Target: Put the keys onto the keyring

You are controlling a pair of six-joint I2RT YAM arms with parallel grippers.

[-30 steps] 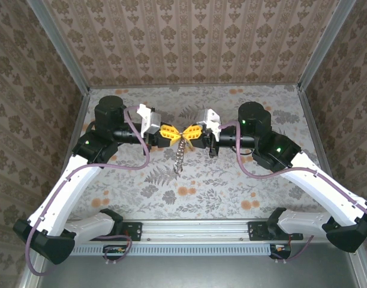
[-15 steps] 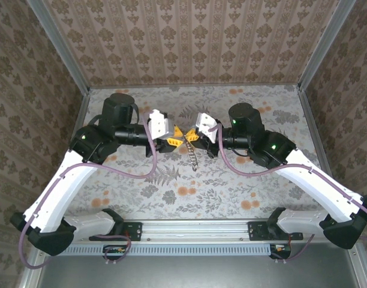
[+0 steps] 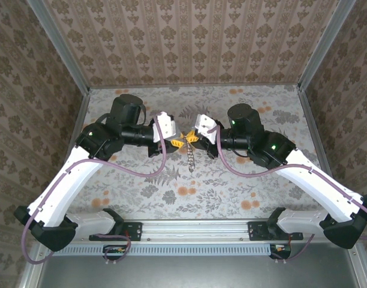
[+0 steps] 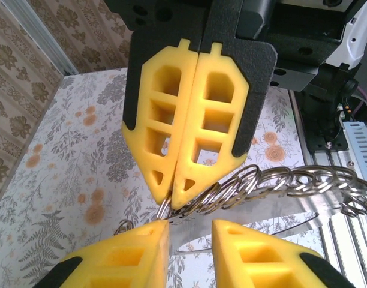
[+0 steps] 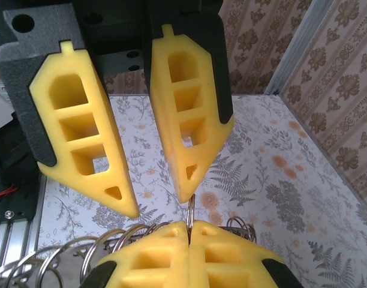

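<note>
Tally from above: two white-and-black arms, two claws, two purple cables, one keyring. Found both claws nose to nose above the middle of the floral worktop [image 3: 243,192]. Saw the keyring [image 3: 190,157] hanging from that meeting point and trailing toward the near edge. Made it out as a single chain of thin silver-grey wire rings, linked one through the next and overlapping too much to count. Noted the right claw [image 4: 170,204] pressed fully together, pinching a ring of the chain at its yellow tips. Noted the left claw [image 5: 155,201] narrowly parted, a slim gap between its yellow fingers, gripping nothing. Could not tell whether its tips brushed the rings just beside them.
</note>
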